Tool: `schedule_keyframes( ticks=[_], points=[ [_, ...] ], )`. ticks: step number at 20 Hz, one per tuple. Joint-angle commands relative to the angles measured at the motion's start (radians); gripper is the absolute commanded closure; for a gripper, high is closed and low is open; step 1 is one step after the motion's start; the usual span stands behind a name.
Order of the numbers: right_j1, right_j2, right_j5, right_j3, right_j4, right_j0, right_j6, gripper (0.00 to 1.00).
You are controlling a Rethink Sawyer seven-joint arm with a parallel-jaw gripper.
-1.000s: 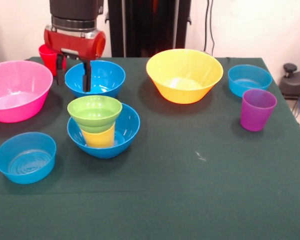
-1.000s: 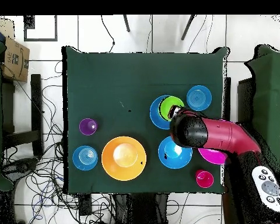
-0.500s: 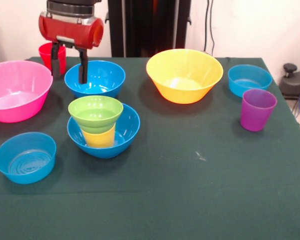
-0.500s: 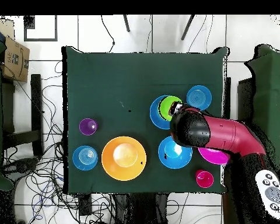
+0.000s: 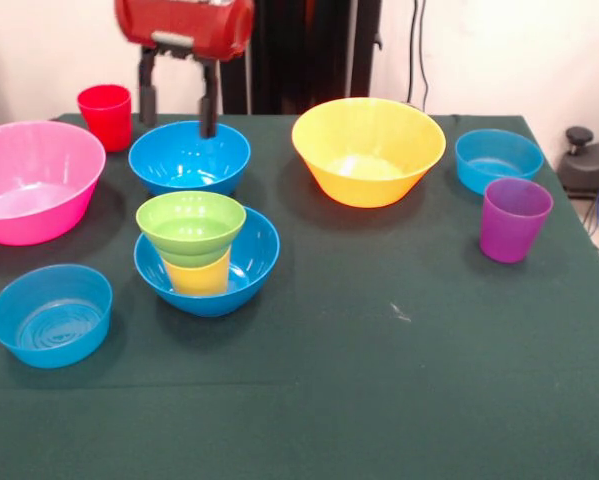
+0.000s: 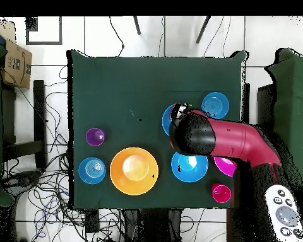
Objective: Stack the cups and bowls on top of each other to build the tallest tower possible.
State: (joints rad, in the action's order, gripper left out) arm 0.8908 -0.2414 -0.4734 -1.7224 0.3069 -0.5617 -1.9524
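Note:
The tower stands at the front left of centre: a deep blue bowl (image 5: pixel 241 268) as base, a yellow cup (image 5: pixel 197 276) upright in it, and a lime green bowl (image 5: pixel 190 225) on top. My gripper (image 5: pixel 178 100) is open and empty, raised high above the tower. The red cup (image 5: pixel 106 115) stands at the far left. The purple cup (image 5: pixel 514 218) stands at the right. In the overhead view my arm (image 6: pixel 201 134) covers most of the tower; only the base bowl's edge (image 6: pixel 166 121) shows.
The large pink bowl (image 5: pixel 34 180) sits at the left edge and the large yellow-orange bowl (image 5: pixel 368 150) at the far centre. One light-blue bowl (image 5: pixel 51 313) is at the front left, the other (image 5: pixel 498 158) at the far right.
My gripper has risen and moved to the right in the front view, from just above the tower to higher above it. Nothing on the table moved.

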Motion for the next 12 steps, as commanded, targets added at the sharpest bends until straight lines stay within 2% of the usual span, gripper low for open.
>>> schedule_keyframes(
  ticks=[1,8,12],
  points=[
    [0.042,0.022,-0.192,0.005,-0.045,0.101,-0.107,0.00],
    [0.057,0.064,-0.235,0.031,-0.073,0.175,-0.153,0.00],
    [0.043,0.096,-0.291,0.084,-0.079,0.225,-0.175,0.00]
  ],
)
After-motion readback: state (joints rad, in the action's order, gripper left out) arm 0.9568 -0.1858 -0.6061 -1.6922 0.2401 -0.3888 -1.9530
